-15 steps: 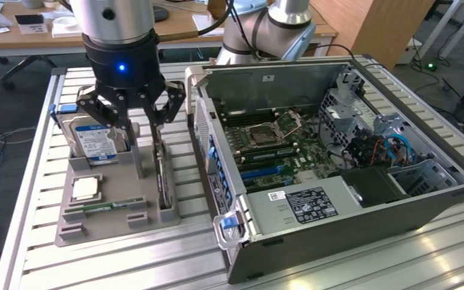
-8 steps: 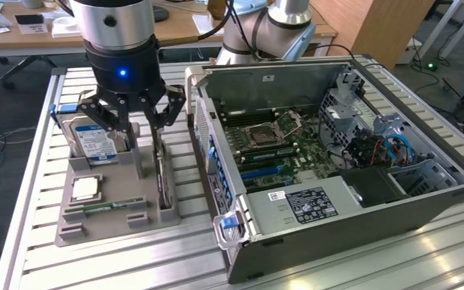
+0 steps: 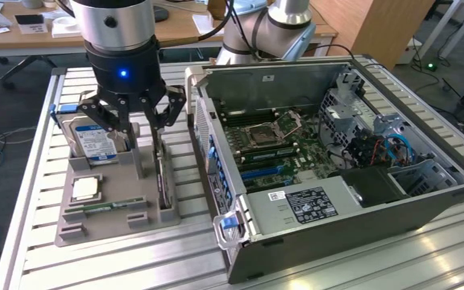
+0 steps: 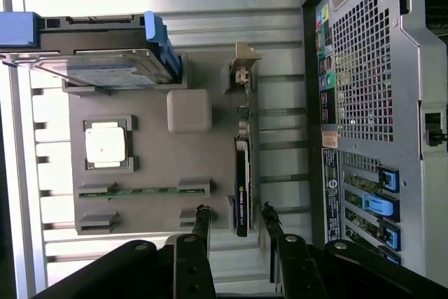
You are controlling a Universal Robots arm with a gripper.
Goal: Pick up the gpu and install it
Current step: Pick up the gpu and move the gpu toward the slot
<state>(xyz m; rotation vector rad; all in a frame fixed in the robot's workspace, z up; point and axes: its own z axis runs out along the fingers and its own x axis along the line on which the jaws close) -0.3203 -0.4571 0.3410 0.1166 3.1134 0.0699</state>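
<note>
pick-up step, approach phase. gpu (image 4: 241,190) standing on edge in the slot on the grey tray's (image 4: 154,159) side nearest the computer case (image 4: 364,68). jaws partly open, holding nothing, hovering over that side of the tray and flanking the card's line. judged need: straight descent, thin edge centred before closing.
</note>
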